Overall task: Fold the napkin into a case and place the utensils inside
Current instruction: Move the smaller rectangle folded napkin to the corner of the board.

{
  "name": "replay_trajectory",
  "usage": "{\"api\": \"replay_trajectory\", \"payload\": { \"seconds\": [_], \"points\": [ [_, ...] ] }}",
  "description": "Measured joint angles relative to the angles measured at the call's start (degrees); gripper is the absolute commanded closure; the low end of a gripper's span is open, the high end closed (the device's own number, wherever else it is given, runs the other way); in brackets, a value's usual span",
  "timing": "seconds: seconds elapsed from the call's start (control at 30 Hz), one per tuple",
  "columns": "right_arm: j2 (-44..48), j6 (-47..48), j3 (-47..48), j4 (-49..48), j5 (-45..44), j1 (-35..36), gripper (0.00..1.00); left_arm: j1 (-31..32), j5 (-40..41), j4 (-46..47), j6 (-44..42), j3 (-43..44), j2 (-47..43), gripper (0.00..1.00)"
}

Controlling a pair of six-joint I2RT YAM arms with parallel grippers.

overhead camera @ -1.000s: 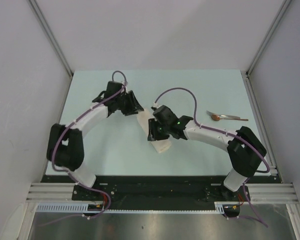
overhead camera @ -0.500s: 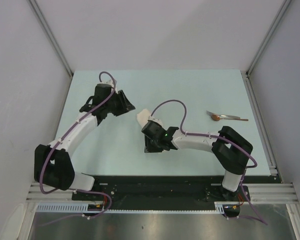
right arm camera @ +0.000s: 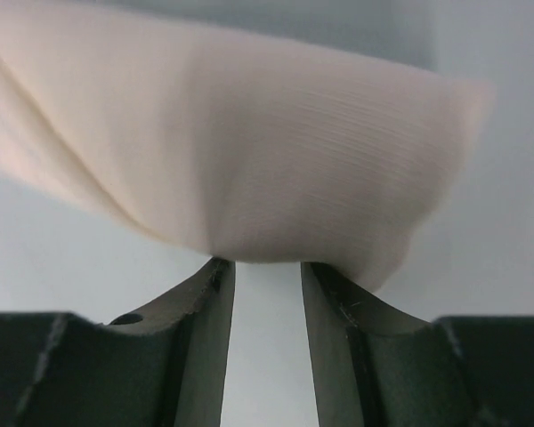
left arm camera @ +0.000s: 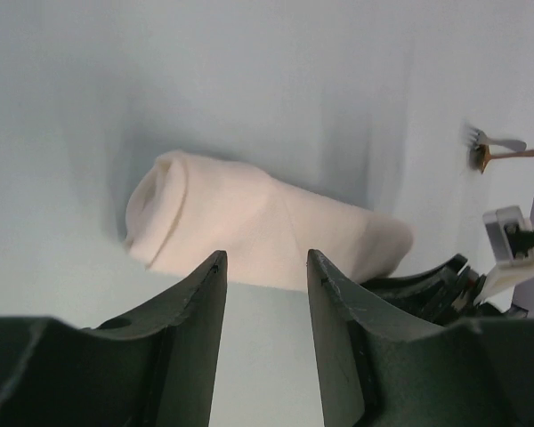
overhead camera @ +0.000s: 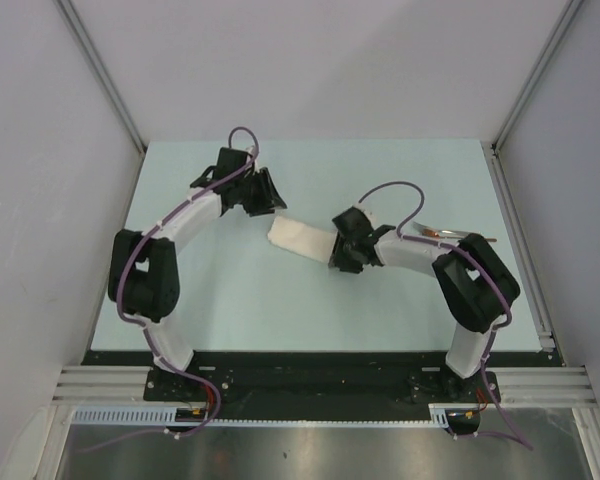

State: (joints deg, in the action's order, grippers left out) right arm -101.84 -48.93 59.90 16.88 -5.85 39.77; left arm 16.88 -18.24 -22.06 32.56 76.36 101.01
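Observation:
The case (overhead camera: 298, 238), a narrow white pouch of folded napkin, lies flat mid-table, running left to right. My left gripper (overhead camera: 268, 196) hovers just beyond its left end, open and empty. In the left wrist view the case (left arm camera: 249, 218) lies past the fingertips of that gripper (left arm camera: 265, 260). My right gripper (overhead camera: 340, 250) is at the case's right end. In the right wrist view its jaws (right arm camera: 267, 265) stand a narrow gap apart, tips against the case's (right arm camera: 249, 151) near edge, with nothing between them. The spoon (overhead camera: 458, 235) lies to the right, partly hidden by the right arm.
The spoon also shows small in the left wrist view (left arm camera: 497, 153). The pale green table (overhead camera: 400, 180) is fenced by white walls on the left, back and right. Black arm-base rail (overhead camera: 310, 375) runs along the near edge.
The right gripper has swung right and back. The case has turned from lying near-to-far to lying left-to-right. The left gripper swung out left, then came back near the case's left end.

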Motion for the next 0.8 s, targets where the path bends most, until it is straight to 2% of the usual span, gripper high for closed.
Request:
{"api": "replay_trajectory", "payload": {
  "seconds": [0.1,0.3,0.4,0.53,0.8],
  "points": [
    [-4.7,3.9,6.0,0.3,1.0,-6.9,0.59,0.9,1.3,-2.0,-1.2,8.2,5.0,0.56],
    [-19.0,12.9,26.6,2.8,3.3,-16.8,0.58,2.3,4.1,-7.6,-5.3,29.1,18.1,0.57],
    [-22.1,15.6,32.0,4.5,4.4,-19.2,0.58,2.3,3.5,-8.9,-7.8,31.6,21.3,0.54],
    [-20.5,17.0,29.8,5.5,7.4,-19.4,0.56,2.3,3.0,-11.5,-11.2,31.0,22.6,0.52],
    [-8.3,17.9,12.5,0.8,18.8,-18.8,0.46,2.0,1.0,-12.4,-15.2,29.3,23.5,0.5]
  ]
}}
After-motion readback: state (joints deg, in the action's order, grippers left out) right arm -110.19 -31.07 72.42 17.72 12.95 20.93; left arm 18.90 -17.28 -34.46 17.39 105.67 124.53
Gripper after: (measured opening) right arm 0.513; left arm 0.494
